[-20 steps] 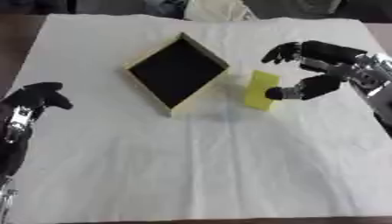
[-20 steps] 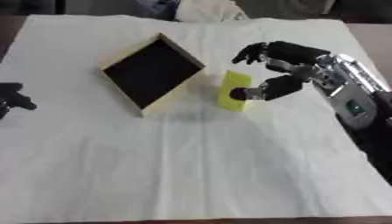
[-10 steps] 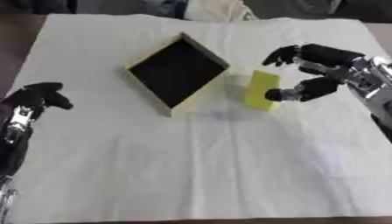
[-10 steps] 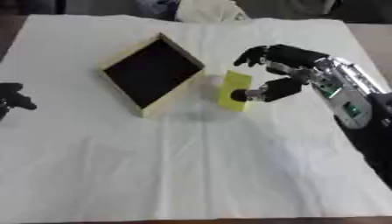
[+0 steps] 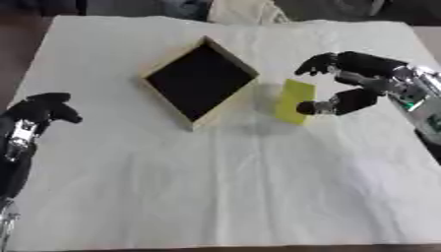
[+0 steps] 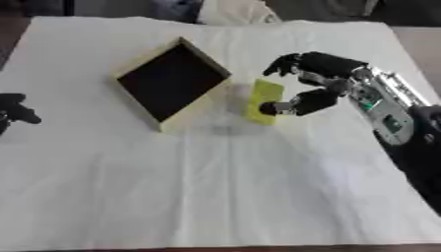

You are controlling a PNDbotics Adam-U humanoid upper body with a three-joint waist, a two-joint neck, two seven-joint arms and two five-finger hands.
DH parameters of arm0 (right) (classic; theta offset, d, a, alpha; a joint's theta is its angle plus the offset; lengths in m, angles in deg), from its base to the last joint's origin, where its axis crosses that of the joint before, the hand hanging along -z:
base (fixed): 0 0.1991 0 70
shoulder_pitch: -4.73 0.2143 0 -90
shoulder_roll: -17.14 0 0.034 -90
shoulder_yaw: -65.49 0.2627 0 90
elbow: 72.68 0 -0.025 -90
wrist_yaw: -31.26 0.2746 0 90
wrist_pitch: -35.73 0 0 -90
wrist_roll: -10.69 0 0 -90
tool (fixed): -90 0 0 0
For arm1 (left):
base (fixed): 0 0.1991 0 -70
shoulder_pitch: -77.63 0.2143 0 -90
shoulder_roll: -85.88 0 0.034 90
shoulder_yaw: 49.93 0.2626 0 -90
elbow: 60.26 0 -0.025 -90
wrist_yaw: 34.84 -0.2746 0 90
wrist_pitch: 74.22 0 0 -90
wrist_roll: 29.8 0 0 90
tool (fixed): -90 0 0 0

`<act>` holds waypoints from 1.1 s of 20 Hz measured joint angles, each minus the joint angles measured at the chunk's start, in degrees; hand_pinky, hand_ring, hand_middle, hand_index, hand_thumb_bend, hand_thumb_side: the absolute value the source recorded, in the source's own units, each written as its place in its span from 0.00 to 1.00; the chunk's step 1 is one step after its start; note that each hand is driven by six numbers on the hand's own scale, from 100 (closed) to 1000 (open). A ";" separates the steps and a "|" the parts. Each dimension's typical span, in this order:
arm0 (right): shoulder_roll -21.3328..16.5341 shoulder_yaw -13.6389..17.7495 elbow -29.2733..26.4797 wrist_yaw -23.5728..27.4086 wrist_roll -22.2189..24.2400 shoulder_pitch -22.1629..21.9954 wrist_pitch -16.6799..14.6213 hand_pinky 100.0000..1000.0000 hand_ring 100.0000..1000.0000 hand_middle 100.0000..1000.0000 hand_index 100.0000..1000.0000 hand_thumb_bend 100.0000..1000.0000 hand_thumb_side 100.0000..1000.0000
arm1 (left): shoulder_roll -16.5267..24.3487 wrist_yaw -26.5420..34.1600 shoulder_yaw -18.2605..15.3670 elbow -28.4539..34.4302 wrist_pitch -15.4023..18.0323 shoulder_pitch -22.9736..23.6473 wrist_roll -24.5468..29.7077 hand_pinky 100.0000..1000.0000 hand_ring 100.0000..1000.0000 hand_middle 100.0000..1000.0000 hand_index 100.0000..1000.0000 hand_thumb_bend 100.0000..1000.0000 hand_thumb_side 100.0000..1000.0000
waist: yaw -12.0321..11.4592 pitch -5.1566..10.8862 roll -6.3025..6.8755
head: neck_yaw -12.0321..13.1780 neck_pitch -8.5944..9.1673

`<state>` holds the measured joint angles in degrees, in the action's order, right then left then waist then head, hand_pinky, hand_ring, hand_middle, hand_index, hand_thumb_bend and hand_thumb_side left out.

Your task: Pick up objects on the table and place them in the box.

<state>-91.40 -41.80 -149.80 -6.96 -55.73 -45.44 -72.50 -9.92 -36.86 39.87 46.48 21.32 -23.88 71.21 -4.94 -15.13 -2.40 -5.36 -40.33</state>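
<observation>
- Right now our yellow block (image 5: 294, 101) stands on its edge, just to the left of our right hand (image 5: 358, 81); its long axis runs from near us up toward the far side, leaning a little to the right.
- Our right hand comes in from the right edge with its wrist out to the right. The fingers (image 5: 317, 64) arch over the block's far end and the thumb (image 5: 320, 107) curls in at its near end, but the hand is open and not gripping the block.
- Farther left of that hand, just beside the block, lies the box (image 5: 200, 81): pale wooden walls, a dark inside, turned so one corner points away from us like a diamond. It is open at the top.
- Our left hand (image 5: 45, 109) shows far across from the right one, near the left edge, with its fingers curled and nothing in them.
- Everything rests on a white cloth (image 5: 224, 182), slightly creased, which covers the table. Beyond the cloth's far edge we see something pale (image 5: 243, 10), too blurred to name.
</observation>
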 measured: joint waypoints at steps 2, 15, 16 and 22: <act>0.09 0.00 0.38 -0.17 -0.17 0.01 -0.11 0.75 0.79 0.85 0.91 0.53 1.00 | 0.00 0.00 0.00 0.00 0.00 0.00 0.01 0.83 0.57 0.50 0.74 0.08 0.87 | -0.02 0.00 0.01 | -0.08 0.00; 0.66 0.03 2.69 -2.28 -0.88 0.03 -0.17 0.75 0.78 0.84 0.91 0.53 0.99 | -0.01 0.00 0.01 0.00 0.11 0.00 0.13 0.83 0.57 0.51 0.74 0.08 0.87 | -0.15 0.00 0.20 | -0.18 0.00; 0.79 0.03 2.85 -2.39 -0.94 0.03 -0.19 0.75 0.78 0.84 0.91 0.52 1.00 | -0.01 0.00 0.01 0.00 0.12 0.00 0.15 0.83 0.57 0.51 0.74 0.08 0.87 | -0.15 0.00 0.20 | -0.21 0.00; 0.95 0.07 3.39 -3.06 -1.18 0.03 -0.27 0.74 0.77 0.83 0.90 0.49 0.97 | -0.01 0.00 0.01 0.00 0.14 -0.03 0.31 0.83 0.57 0.51 0.74 0.08 0.87 | -0.19 -0.03 0.21 | -0.34 0.00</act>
<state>-90.45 -41.73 -146.41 -10.02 -56.91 -45.41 -72.76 -9.92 -36.86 39.88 46.48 21.46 -23.91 71.52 -5.13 -15.15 -2.19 -5.70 -40.33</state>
